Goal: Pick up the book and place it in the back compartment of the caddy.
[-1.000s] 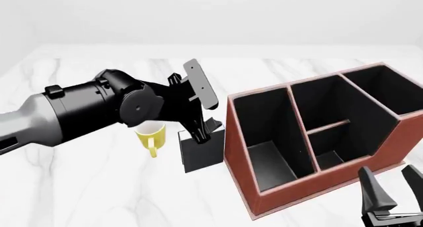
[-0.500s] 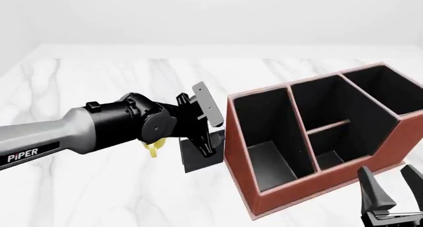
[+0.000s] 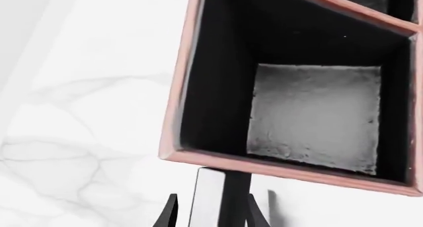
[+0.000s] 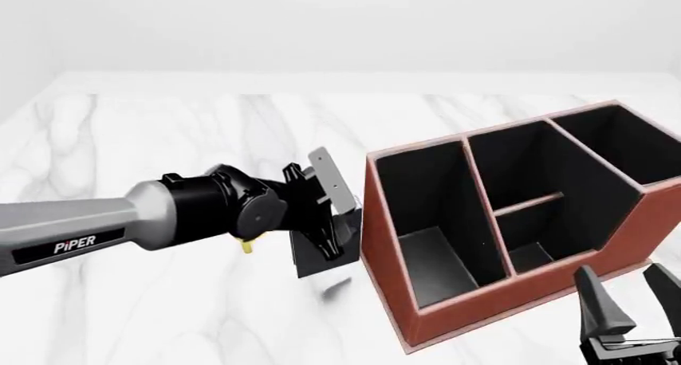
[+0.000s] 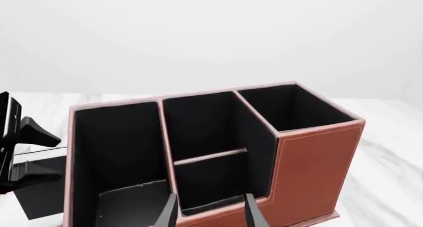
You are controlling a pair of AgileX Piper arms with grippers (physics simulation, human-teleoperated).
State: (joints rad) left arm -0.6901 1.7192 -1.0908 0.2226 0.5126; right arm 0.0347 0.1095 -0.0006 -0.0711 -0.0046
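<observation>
Front view counts one book (image 4: 319,253), one caddy (image 4: 511,221), one mug (image 4: 247,244) on the desk (image 4: 159,142) — the book stands upright mid-desk, long axis vertical, with the left pincer (image 4: 330,239) open around it; the right pincer (image 4: 630,309) gapes near the desk's near-right corner.

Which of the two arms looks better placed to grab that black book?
The left. Its tool is already down at the book, fingers on either side of it, beside the caddy. The right tool waits open at the caddy's near corner, away from the book.
</observation>
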